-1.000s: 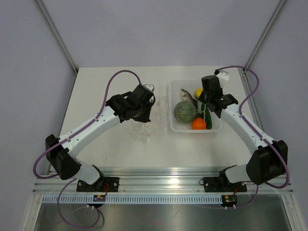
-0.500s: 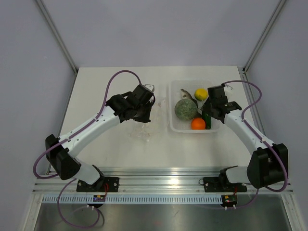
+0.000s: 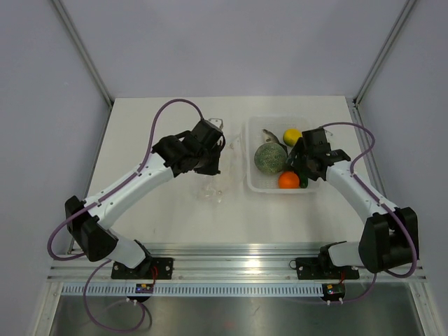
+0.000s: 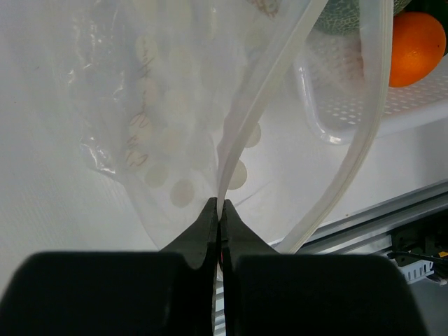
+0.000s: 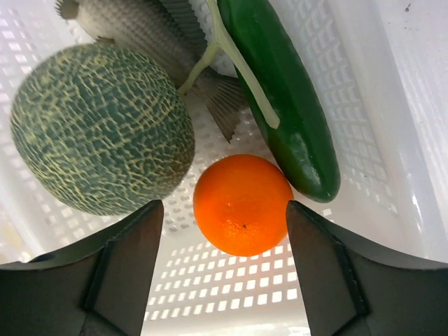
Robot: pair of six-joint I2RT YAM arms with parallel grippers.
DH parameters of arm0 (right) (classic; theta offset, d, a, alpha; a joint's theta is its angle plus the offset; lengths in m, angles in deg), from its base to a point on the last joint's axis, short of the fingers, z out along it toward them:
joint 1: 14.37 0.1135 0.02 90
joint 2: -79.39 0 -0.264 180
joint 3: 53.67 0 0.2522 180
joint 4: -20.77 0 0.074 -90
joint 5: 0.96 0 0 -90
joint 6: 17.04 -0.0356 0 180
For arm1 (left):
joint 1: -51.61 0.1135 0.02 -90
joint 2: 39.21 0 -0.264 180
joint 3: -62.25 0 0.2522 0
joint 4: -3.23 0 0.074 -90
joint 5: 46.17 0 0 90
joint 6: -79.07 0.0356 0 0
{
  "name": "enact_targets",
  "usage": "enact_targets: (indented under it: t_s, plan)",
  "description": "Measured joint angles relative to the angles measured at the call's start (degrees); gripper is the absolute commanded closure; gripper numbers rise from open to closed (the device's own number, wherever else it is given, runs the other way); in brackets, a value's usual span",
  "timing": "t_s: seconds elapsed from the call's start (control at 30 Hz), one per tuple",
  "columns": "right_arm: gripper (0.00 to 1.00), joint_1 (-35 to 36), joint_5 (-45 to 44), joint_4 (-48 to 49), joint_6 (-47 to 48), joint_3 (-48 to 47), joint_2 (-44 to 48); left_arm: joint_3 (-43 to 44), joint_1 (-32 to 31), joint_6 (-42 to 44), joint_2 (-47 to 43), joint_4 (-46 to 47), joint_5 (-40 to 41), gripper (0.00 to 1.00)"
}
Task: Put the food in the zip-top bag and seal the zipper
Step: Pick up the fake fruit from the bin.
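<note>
While all 5 foods lay in the tray (image 5: 364, 105) by the table's (image 3: 175, 210) right edge (melon (image 5: 101, 126), orange (image 5: 242, 204), cucumber (image 5: 287, 105), fish (image 5: 140, 28), lemon (image 3: 292, 136)), the bag (image 4: 161, 105) held nothing, so the task looked barely begun. Near the table's middle, the left gripper (image 4: 218, 210) was clamped on the unsealed zipper (image 4: 266, 98). The right gripper (image 5: 220, 227) hung spread over the orange, gripping nothing.

Green ball (image 5: 101, 136): you have dull green here, netted all over with pale cream lines.
Orange ball (image 5: 243, 204): plain bright orange.
Cucumber (image 5: 287, 105): glossy dark green.
Fish (image 5: 140, 24): grey-brown, with ribbed scales.
Lemon (image 3: 292, 136): yellow.
Tray (image 5: 231, 294): white, your grid of small holes.
Zip-top bag (image 4: 168, 84): clear, with pale round dots.
Zipper (image 4: 262, 98): milky white.
Desk (image 3: 161, 210): white.
</note>
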Motion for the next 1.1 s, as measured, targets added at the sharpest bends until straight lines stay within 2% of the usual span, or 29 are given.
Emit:
enact_targets:
  t_s: [0.37, 0.7, 0.83, 0.87, 0.97, 1.1]
  plan:
    - [0.18, 0.02, 5.97, -5.40, 11.04, -0.20, 0.11, 0.85, 0.04, 0.02, 1.44, 0.15, 0.07, 1.00]
    - [0.13, 0.35, 8.07, -3.72, 13.07, 0.81, -6.86, 0.85, 0.09, 0.02, 1.46, -0.07, 0.42, 1.00]
    - [0.23, 0.39, 8.59, -2.40, 13.11, 0.83, -8.74, 0.85, 0.09, 0.02, 1.46, -0.04, 0.52, 1.00]
    - [0.33, 0.39, 8.59, -2.21, 13.07, 0.83, -8.70, 0.83, 0.09, 0.02, 1.46, -0.07, 0.52, 1.00]
    - [0.43, 0.39, 8.35, -1.64, 12.94, 0.83, -8.52, 0.83, 0.09, 0.02, 1.46, -0.07, 0.52, 1.00]
    - [0.44, 0.39, 7.72, -2.36, 13.00, 0.83, -6.36, 0.83, 0.09, 0.02, 1.46, -0.07, 0.52, 1.00]
